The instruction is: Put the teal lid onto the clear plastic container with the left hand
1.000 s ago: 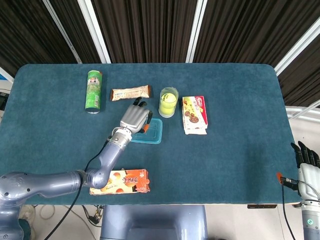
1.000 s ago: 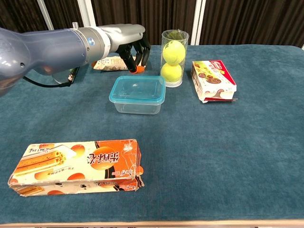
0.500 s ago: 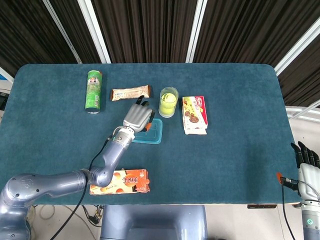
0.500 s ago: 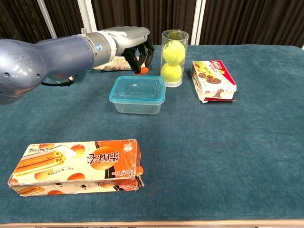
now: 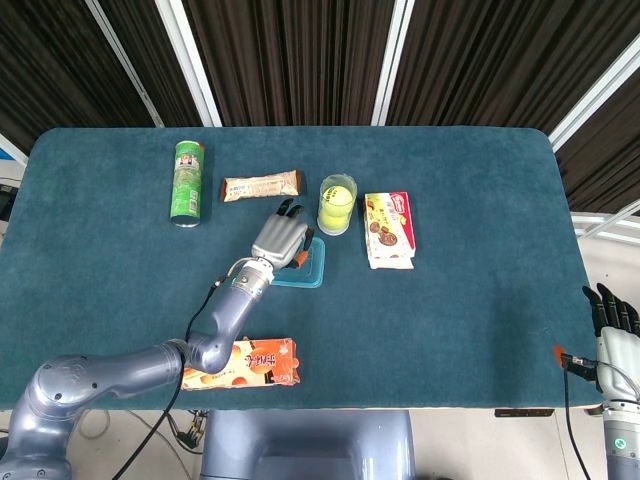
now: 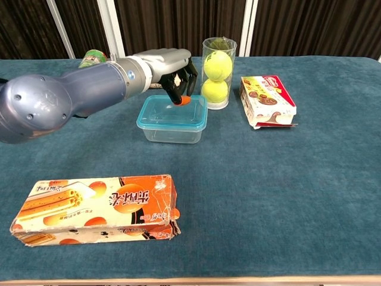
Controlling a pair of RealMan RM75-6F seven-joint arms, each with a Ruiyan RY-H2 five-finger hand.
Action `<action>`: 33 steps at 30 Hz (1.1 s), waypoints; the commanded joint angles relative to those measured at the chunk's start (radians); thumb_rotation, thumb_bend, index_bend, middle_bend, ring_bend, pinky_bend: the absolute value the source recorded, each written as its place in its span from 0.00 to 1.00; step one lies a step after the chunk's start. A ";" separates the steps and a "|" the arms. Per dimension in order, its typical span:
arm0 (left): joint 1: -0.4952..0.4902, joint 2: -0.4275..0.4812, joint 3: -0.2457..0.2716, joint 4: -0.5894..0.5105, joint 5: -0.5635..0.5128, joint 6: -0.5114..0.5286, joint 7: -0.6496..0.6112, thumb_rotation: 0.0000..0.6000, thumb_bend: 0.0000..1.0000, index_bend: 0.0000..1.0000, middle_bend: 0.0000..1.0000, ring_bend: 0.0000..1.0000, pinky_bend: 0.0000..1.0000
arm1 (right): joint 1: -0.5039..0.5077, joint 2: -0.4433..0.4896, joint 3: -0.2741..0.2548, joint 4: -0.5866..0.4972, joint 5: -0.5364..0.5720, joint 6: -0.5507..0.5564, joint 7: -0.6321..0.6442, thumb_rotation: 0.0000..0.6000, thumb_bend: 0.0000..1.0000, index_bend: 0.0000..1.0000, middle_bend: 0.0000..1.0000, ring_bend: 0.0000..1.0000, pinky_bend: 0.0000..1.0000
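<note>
Teal-covered worktop (image 5: 480, 300). Left hand (image 6: 169, 65) poised over the clear plastic container (image 6: 172, 126), fingers (image 6: 178, 95) curled downward, holding nothing; teal lid (image 6: 172, 113) seated on the container. Right hand (image 5: 612, 318) at the worktop's right edge, fingers extended, empty.

green can (image 5: 186, 181), snack bar (image 5: 261, 186), tennis-ball tube (image 6: 218, 72), biscuit box (image 6: 267, 101), orange carton (image 6: 98, 208)

Teal lid (image 6: 172, 113) atop clear container (image 6: 172, 132) (upright)
</note>
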 commanded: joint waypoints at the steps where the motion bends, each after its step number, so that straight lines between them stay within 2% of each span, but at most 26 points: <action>1: 0.008 -0.009 0.002 0.010 0.016 -0.014 -0.020 1.00 0.44 0.66 0.63 0.09 0.00 | 0.000 0.000 0.000 0.000 -0.001 0.001 0.000 1.00 0.29 0.10 0.00 0.00 0.00; 11: 0.011 -0.020 -0.005 0.026 0.068 -0.037 -0.051 1.00 0.44 0.65 0.63 0.09 0.00 | -0.001 -0.001 -0.001 0.000 -0.001 0.002 -0.002 1.00 0.29 0.10 0.00 0.00 0.00; 17: 0.005 -0.021 -0.023 0.026 0.060 -0.050 -0.044 1.00 0.44 0.65 0.63 0.09 0.00 | 0.000 0.000 0.000 0.000 0.001 -0.001 -0.002 1.00 0.29 0.10 0.00 0.00 0.00; 25: -0.026 -0.012 -0.055 0.033 -0.013 -0.112 -0.013 1.00 0.44 0.65 0.62 0.10 0.00 | 0.000 0.000 0.002 -0.001 0.009 -0.004 -0.002 1.00 0.29 0.10 0.00 0.00 0.00; 33: -0.074 0.012 -0.058 0.024 -0.166 -0.157 0.087 1.00 0.44 0.65 0.62 0.11 0.00 | 0.001 0.002 0.002 -0.003 0.013 -0.007 -0.002 1.00 0.29 0.10 0.00 0.00 0.00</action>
